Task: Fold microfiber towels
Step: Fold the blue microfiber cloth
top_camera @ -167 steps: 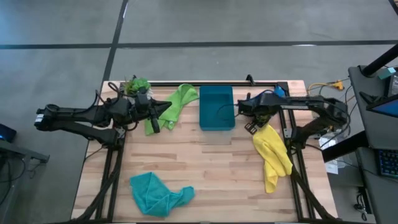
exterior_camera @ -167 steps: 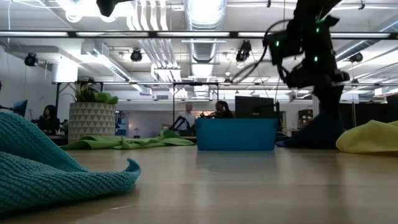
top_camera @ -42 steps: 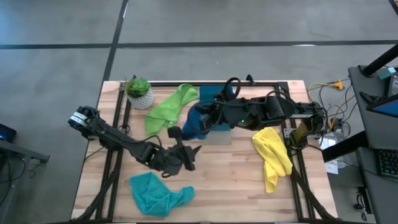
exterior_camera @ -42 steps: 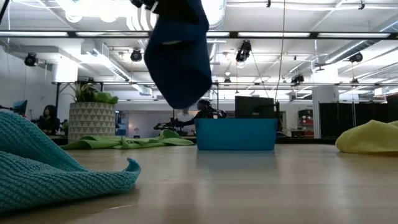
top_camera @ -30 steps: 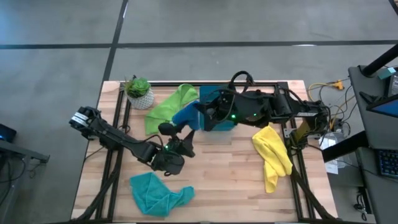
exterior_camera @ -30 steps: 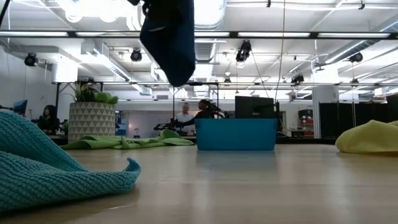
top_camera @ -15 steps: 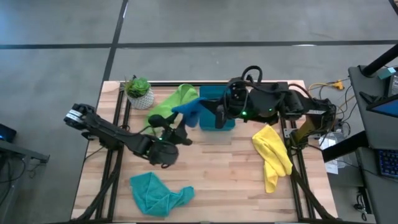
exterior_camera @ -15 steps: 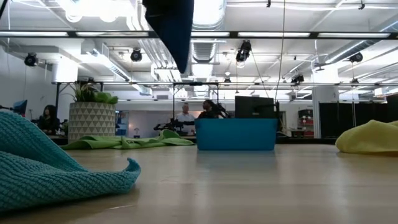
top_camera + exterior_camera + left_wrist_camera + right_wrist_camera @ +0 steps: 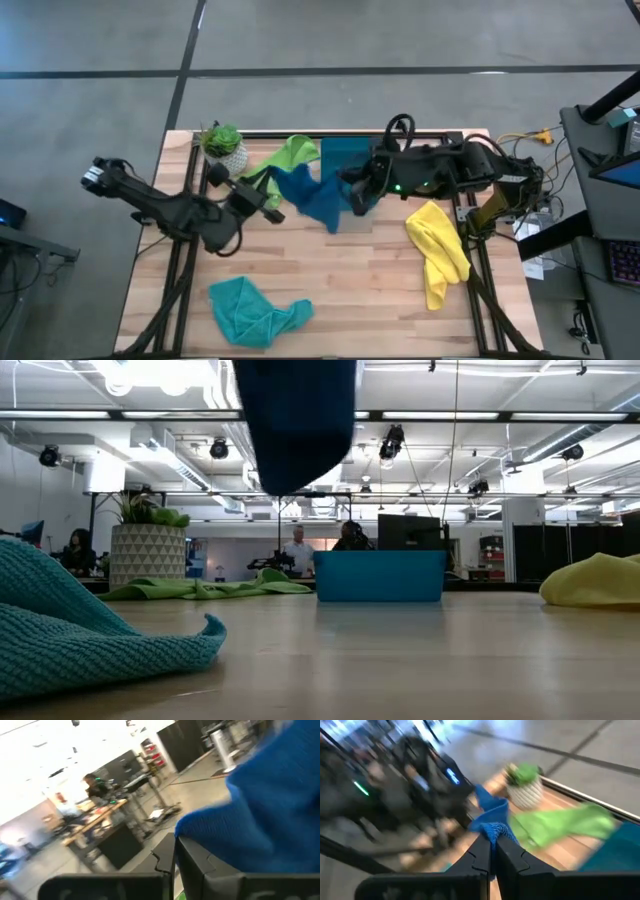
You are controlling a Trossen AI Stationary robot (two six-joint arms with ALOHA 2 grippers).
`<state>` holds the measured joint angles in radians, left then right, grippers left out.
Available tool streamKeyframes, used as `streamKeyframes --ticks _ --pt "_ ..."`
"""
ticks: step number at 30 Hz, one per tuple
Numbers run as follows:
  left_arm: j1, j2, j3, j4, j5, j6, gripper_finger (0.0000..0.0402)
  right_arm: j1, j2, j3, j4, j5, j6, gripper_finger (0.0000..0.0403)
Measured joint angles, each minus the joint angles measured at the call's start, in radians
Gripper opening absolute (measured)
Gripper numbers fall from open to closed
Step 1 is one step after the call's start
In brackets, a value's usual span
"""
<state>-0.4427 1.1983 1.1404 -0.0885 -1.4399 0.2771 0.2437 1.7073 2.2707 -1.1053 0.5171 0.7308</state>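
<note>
The blue towel (image 9: 312, 198) hangs in the air over the table's middle, stretched between both grippers; the low view shows it hanging (image 9: 296, 422) from the top of the picture. My left gripper (image 9: 273, 204) is shut on its left end and my right gripper (image 9: 353, 194) on its right end. Three more towels lie on the table: the lime green one (image 9: 283, 160) at the far left, the yellow one (image 9: 438, 250) bunched at the right, and the teal one (image 9: 250, 310) crumpled near the front. My left gripper pinches an edge of the blue towel (image 9: 196, 836) between its two shut fingers (image 9: 165, 862), coming level from the table's left. The cloth is lifted clear. My right gripper pinches a bunched corner of the towel (image 9: 493, 829) at its fingertips (image 9: 481, 854), slanting down from the right. The towel hangs below the fingers, clear of the table.
A teal-blue plastic bin (image 9: 346, 152) stands at the far middle, partly behind the towel and right arm. A potted plant (image 9: 223, 146) sits at the far left corner. Bare wood (image 9: 350, 290) shows between the teal and yellow towels.
My left gripper is close to where it was, and has shut on the blue towel's free end. My right gripper has risen and moved left toward the table's middle. The towel, which hung from the right gripper alone, now spreads out between both.
</note>
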Motion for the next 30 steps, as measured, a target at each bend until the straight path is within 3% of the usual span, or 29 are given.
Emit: streamKeyframes --ticks 4,11,15,22,26,30 --pt "-0.018 -0.029 0.000 -0.003 0.058 0.000 0.0001 0.013 0.000 0.000 -0.168 0.000 -0.005 0.0009" --pt "-0.022 -0.027 0.000 -0.038 0.181 -0.025 0.0000 0.045 0.002 -0.003 -0.311 0.005 -0.008 0.0009" --pt "-0.022 -0.029 -0.001 -0.139 0.204 -0.190 0.0000 0.064 0.003 -0.020 -0.418 0.009 -0.003 0.0009" --pt "-0.022 -0.098 -0.001 -0.476 0.552 -0.611 0.0000 0.138 0.003 -0.125 -0.463 0.009 0.025 0.0009" --pt "-0.022 -0.123 -0.019 -0.603 0.791 -0.735 0.0000 0.175 0.001 -0.228 -0.454 0.002 0.061 0.0009" --pt "-0.024 -0.150 -0.070 -0.612 0.913 -0.816 0.0000 0.207 -0.015 -0.352 -0.367 -0.050 0.082 0.0009"
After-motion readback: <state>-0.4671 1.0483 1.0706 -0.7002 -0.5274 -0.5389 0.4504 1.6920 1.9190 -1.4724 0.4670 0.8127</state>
